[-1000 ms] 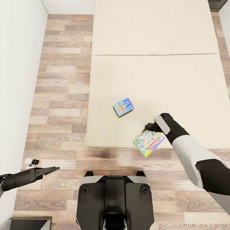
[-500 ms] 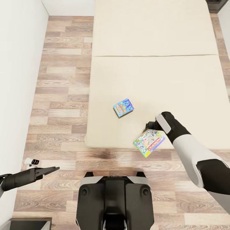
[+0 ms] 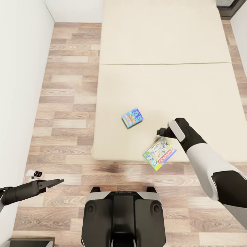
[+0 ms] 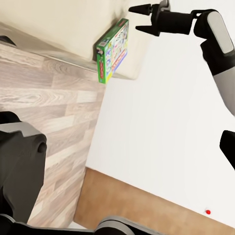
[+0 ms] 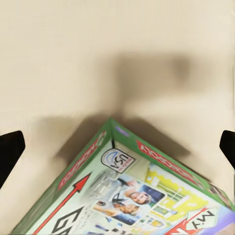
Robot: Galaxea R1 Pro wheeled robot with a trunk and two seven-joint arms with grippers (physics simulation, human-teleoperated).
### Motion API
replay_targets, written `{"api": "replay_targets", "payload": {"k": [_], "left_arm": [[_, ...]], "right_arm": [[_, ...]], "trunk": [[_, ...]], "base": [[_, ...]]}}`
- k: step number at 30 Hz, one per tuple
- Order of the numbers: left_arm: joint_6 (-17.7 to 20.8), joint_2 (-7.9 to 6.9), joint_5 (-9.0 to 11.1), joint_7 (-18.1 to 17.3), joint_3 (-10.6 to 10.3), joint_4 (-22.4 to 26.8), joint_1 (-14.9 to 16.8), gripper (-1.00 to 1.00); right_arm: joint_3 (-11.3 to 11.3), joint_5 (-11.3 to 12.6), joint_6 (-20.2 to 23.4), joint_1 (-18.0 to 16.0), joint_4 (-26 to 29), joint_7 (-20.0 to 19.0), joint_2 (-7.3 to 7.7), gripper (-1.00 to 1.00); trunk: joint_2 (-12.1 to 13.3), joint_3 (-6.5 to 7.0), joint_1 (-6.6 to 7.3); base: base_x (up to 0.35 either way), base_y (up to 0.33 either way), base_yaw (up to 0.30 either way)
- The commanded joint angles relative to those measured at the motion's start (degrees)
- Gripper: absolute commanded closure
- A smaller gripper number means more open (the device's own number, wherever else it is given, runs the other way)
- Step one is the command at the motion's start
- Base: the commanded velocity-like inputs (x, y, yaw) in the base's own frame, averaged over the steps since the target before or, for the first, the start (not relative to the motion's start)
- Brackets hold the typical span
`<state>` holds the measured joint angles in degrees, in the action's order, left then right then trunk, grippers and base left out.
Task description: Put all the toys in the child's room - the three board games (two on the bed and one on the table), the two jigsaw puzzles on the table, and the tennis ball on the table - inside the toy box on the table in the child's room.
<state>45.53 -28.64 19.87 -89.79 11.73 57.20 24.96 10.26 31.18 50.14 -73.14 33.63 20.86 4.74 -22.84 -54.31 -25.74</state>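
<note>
Two board games lie on the cream bed (image 3: 164, 85). The light blue board game (image 3: 132, 117) lies flat on the bed's front left part. The green-edged board game (image 3: 160, 153) (image 4: 112, 49) hangs partly over the bed's front edge. My right gripper (image 3: 160, 131) (image 4: 138, 19) hovers just above that game's far corner (image 5: 115, 147), open, with its fingertips (image 5: 11, 149) wide on either side and nothing held. My left gripper (image 3: 55, 182) is low over the floor at the left, near the wall, and looks open and empty.
A white wall (image 3: 17, 85) runs along the left, with a strip of wood-plank floor (image 3: 68, 103) between it and the bed. The small white piece by the left gripper is part of that arm. Dark furniture (image 3: 228, 8) stands at the far right corner.
The head view has tilted slightly, shifting the bed down in the picture. My right gripper has edged a little farther over the bed from the green-edged game. Both games lie where they were.
</note>
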Motion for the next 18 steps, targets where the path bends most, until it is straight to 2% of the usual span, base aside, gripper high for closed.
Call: {"api": "replay_targets", "payload": {"k": [1,6,10,14,15,18], "left_arm": [[0.6,-0.02,0.0,-0.2,0.0,0.0,0.0,-1.00],[0.6,-0.02,0.0,-0.2,0.0,0.0,0.0,-1.00],[0.6,-0.02,0.0,-0.2,0.0,0.0,0.0,-1.00],[0.6,-0.02,0.0,-0.2,0.0,0.0,0.0,-1.00],[0.6,-0.02,-0.1,-0.2,0.0,0.0,0.0,-1.00],[0.6,-0.02,-0.1,-0.2,0.0,0.0,0.0,-1.00]], "right_arm": [[0.4,0.6,0.2,0.0,0.3,0.5,0.12,-1.00],[0.4,0.8,0.7,0.2,3.6,0.3,0.41,-1.00],[0.2,1.1,2.5,0.7,8.9,0.3,0.55,-1.00],[-2.3,1.3,7.7,2.5,17.7,0.1,0.56,-1.00],[-4.2,1.5,8.9,4.0,22.0,0.1,0.55,-1.00],[-7.1,2.3,9.9,7.0,28.9,0.0,0.56,-1.00]], "trunk": [[-0.1,0.03,-0.04],[-0.1,0.49,-0.04],[-0.1,0.86,-0.04],[-0.1,1.22,-0.04],[-0.1,1.31,-0.04],[-0.1,1.59,-0.04]], "base": [[0.000,0.000,0.000],[0.000,0.000,0.000],[0.000,0.000,0.000],[0.000,0.000,0.000],[0.000,0.000,0.000],[0.000,0.000,0.000]]}}
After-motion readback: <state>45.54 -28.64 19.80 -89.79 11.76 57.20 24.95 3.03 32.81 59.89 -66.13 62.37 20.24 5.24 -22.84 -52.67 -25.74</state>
